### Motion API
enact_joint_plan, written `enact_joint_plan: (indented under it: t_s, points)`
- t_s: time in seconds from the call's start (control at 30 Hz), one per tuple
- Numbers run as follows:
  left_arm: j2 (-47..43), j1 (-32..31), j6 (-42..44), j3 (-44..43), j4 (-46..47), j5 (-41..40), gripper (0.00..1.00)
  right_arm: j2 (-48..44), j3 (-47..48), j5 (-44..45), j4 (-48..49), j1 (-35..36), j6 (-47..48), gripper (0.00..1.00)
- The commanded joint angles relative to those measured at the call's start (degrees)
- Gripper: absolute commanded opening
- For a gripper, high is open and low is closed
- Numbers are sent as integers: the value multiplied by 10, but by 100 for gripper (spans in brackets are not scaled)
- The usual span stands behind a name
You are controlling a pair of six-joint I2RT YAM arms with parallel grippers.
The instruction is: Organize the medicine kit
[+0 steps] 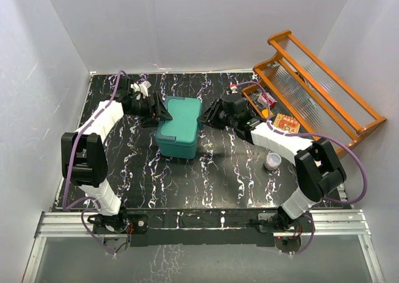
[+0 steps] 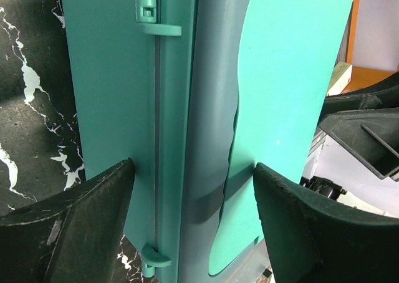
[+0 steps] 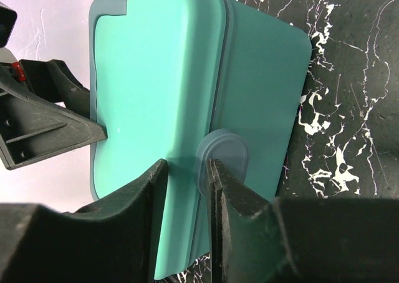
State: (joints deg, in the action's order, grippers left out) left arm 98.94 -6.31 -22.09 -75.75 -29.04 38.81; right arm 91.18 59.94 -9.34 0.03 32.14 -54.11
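The medicine kit (image 1: pixel 179 126) is a teal box with its lid down, standing mid-table. My left gripper (image 1: pixel 159 114) is at its left, hinge side. In the left wrist view the left gripper (image 2: pixel 193 167) is wide open, its jaws straddling the kit's (image 2: pixel 187 108) back top edge between two hinge tabs. My right gripper (image 1: pixel 209 115) is at the kit's right side. In the right wrist view the right gripper (image 3: pixel 187 166) is pinched on the kit's (image 3: pixel 162 77) lid rim, one finger over the oval grey-blue latch (image 3: pixel 229 157).
An orange wooden rack (image 1: pixel 324 90) leans at the back right with small boxes and an orange packet (image 1: pixel 287 122) by it. A small round jar (image 1: pixel 272 160) stands near the right arm. A white item (image 1: pixel 144 86) lies behind the left gripper.
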Motion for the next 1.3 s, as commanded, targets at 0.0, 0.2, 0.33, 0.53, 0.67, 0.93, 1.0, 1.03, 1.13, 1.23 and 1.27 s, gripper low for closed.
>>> enact_joint_plan:
  t_s: [0.0,0.2,0.33,0.53,0.67,0.93,1.0,1.03,1.13,1.23,1.27]
  points:
    - [1,-5,13,14,-31,-15,74,-15,27,4,-7,6,9,26]
    - [0,-5,13,13,-31,-15,74,-11,31,6,-15,8,10,23]
    - [0,-5,13,13,-32,-14,74,-6,30,3,-15,8,10,27]
    - [1,-5,14,14,-33,-13,74,8,24,-13,0,8,3,41]
    - [0,-5,13,15,-33,-13,74,15,19,-32,23,7,-2,45]
    - [0,-5,10,17,-29,-10,74,29,18,-56,43,7,-7,48]
    - [1,-5,9,20,-27,-8,74,32,16,-67,55,8,-8,49]
    - [1,-5,8,21,-25,-6,74,33,14,-72,60,8,-10,50]
    - [0,-5,7,22,-24,-5,74,36,9,-90,83,7,-14,53]
    - [0,-5,6,19,-26,-5,74,38,8,-104,100,7,-15,56]
    - [-1,-5,7,18,-27,-6,74,36,8,-100,99,6,-13,57]
